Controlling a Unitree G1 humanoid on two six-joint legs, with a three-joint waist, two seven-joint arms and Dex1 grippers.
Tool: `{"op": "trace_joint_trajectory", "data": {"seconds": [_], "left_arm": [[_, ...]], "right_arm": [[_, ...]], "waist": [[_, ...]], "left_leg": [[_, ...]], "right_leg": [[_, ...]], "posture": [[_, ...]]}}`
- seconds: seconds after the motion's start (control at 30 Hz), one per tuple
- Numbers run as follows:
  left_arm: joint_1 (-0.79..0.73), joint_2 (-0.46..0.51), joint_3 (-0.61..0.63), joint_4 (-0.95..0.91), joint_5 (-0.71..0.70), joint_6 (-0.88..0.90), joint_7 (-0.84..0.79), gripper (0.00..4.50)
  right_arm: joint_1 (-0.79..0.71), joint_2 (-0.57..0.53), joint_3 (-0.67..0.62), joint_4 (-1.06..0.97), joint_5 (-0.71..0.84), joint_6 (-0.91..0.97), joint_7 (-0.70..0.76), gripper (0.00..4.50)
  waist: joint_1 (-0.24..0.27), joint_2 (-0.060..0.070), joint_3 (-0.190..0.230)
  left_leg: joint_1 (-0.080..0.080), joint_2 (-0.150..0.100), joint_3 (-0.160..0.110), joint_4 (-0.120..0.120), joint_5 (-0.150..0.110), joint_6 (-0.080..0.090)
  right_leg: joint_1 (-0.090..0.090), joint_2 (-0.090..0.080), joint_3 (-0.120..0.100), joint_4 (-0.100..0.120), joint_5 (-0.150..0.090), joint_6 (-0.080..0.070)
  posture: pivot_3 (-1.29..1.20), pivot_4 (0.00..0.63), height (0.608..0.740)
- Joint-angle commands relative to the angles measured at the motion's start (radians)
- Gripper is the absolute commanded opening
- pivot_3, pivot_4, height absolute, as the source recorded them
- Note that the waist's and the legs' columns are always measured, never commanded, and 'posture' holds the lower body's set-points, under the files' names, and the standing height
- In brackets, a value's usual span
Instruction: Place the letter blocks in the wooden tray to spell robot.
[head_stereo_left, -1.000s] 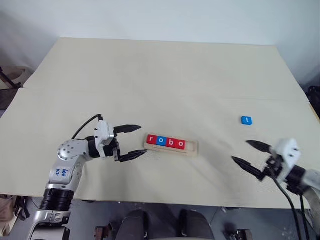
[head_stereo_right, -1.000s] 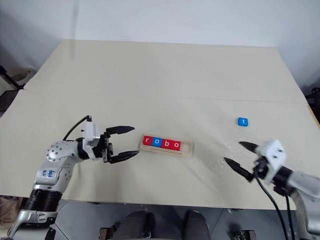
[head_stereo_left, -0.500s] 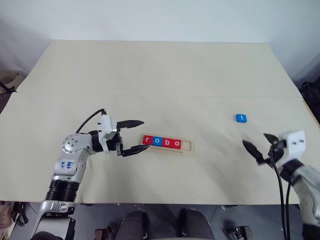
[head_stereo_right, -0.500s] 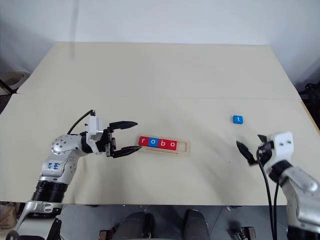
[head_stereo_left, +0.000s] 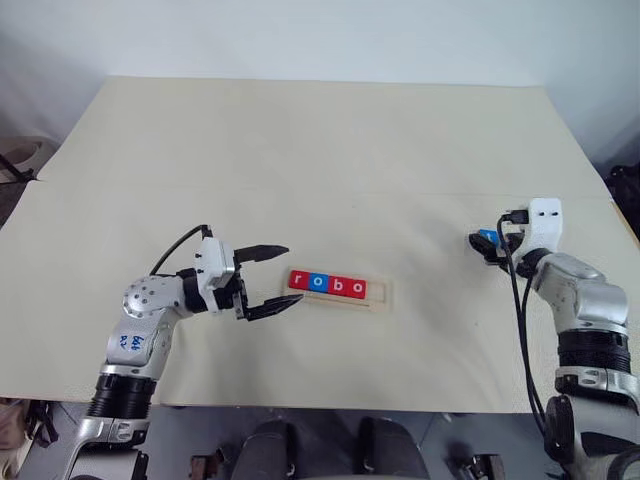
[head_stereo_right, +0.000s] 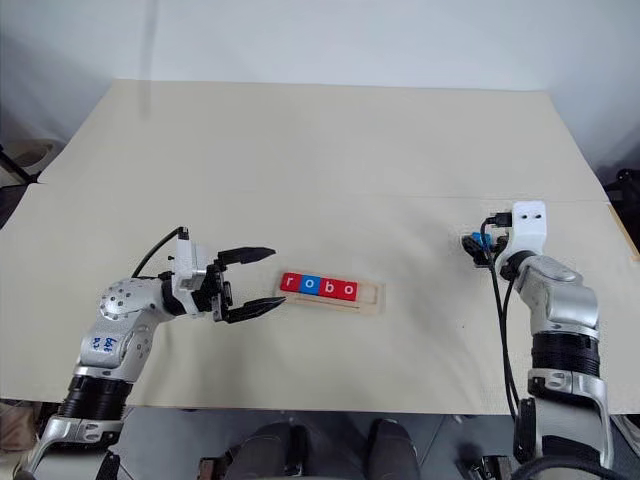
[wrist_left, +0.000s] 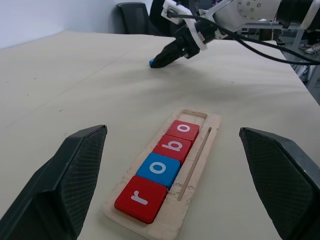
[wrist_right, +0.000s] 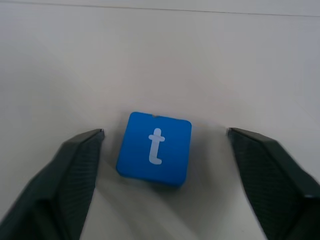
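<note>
The wooden tray (head_stereo_left: 379, 293) lies at the table's middle front with four letter blocks in it reading r (head_stereo_left: 299, 281), o (head_stereo_left: 318, 283), b (head_stereo_left: 337, 286), o (head_stereo_left: 355, 289); its right end slot is bare. My left gripper (head_stereo_left: 288, 273) hovers open just left of the tray, nothing between its fingers. To the right, the blue t block (wrist_right: 154, 148) lies flat on the table. My right gripper (wrist_right: 165, 131) is open and straddles that block, one finger on each side with a gap to each. The head view has the t block (head_stereo_left: 487, 237) mostly hidden behind the right gripper (head_stereo_left: 485, 245).
The pale table (head_stereo_left: 300, 150) has a seam (head_stereo_left: 300, 192) running across it behind the tray. Its right edge is close to my right arm. A black cable (head_stereo_left: 520, 300) hangs along that arm. Dark chairs (wrist_left: 135, 10) stand beyond the right side.
My right arm has reached forward from the front right edge to the t block, and its fingers now flank it, a little wider. The left arm stayed by the tray.
</note>
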Motion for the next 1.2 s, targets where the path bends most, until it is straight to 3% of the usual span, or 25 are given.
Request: {"op": "trace_joint_trajectory", "data": {"seconds": [0.03, 0.17, 0.43, 0.53, 0.7, 0.9, 1.03, 1.2], "left_arm": [[0.015, 0.003, 0.020, -0.057, -0.014, 0.001, 0.017, 4.50], [0.033, 0.008, 0.027, -0.062, -0.017, 0.000, 0.022, 4.50], [0.021, -0.001, 0.010, -0.040, -0.017, 0.004, 0.006, 4.50], [0.011, -0.002, 0.006, -0.023, -0.016, 0.004, -0.005, 4.50], [0.000, -0.001, 0.001, -0.006, -0.015, 0.006, -0.023, 4.50], [-0.018, 0.005, 0.004, 0.019, -0.011, 0.001, -0.048, 4.50], [-0.029, 0.006, 0.008, 0.028, -0.008, -0.002, -0.049, 4.50], [-0.015, 0.009, 0.019, 0.024, -0.004, -0.012, -0.043, 4.50]], "right_arm": [[0.006, 0.001, -0.017, -0.023, -0.010, 0.031, -0.051, 2.79], [0.044, 0.004, -0.036, -0.132, 0.028, 0.112, -0.055, 1.47], [0.160, 0.028, -0.089, -0.498, 0.125, 0.314, -0.082, 1.46], [0.266, 0.089, -0.133, -0.747, 0.190, 0.474, -0.132, 1.46], [0.417, 0.215, -0.161, -0.985, 0.240, 0.615, -0.190, 1.46], [0.494, 0.288, -0.155, -1.071, 0.245, 0.644, -0.217, 1.46], [0.484, 0.254, -0.145, -1.062, 0.272, 0.642, -0.170, 2.87], [0.487, -0.030, -0.123, -0.946, 0.300, 0.482, 0.117, 4.48]], "waist": [[0.001, 0.000, 0.000], [0.002, 0.000, 0.000], [0.001, 0.000, 0.000], [0.004, 0.000, 0.000], [0.005, 0.000, 0.000], [0.002, 0.000, 0.000], [0.001, 0.001, 0.000], [0.004, 0.000, 0.000]], "left_leg": [[0.000, 0.000, 0.000, 0.000, 0.000, 0.000], [0.000, 0.000, 0.000, 0.000, 0.000, 0.000], [0.000, 0.000, 0.000, 0.000, 0.000, 0.000], [0.000, 0.001, -0.001, 0.000, 0.000, 0.000], [-0.001, 0.000, 0.000, 0.000, 0.000, 0.000], [0.000, 0.000, 0.000, -0.001, 0.000, 0.000], [0.000, 0.000, 0.000, -0.001, 0.000, 0.000], [0.000, -0.001, 0.000, -0.001, -0.001, 0.001]], "right_leg": [[0.000, 0.000, 0.000, 0.000, 0.000, 0.000], [0.000, 0.000, 0.000, 0.000, 0.000, 0.000], [0.000, 0.000, 0.000, 0.000, 0.000, 0.000], [0.000, 0.000, 0.000, 0.000, 0.000, 0.000], [-0.001, 0.000, 0.000, 0.000, 0.000, 0.000], [-0.001, 0.000, 0.001, 0.000, 0.000, 0.000], [-0.001, 0.000, 0.001, 0.000, 0.000, 0.000], [-0.001, 0.000, 0.001, -0.001, 0.000, 0.000]], "posture": [[0.00, 0.150, 0.740], [0.00, 0.150, 0.740], [0.00, 0.150, 0.740], [0.00, 0.150, 0.740], [0.00, 0.150, 0.740], [0.00, 0.150, 0.740], [0.00, 0.150, 0.740], [0.00, 0.150, 0.740]]}}
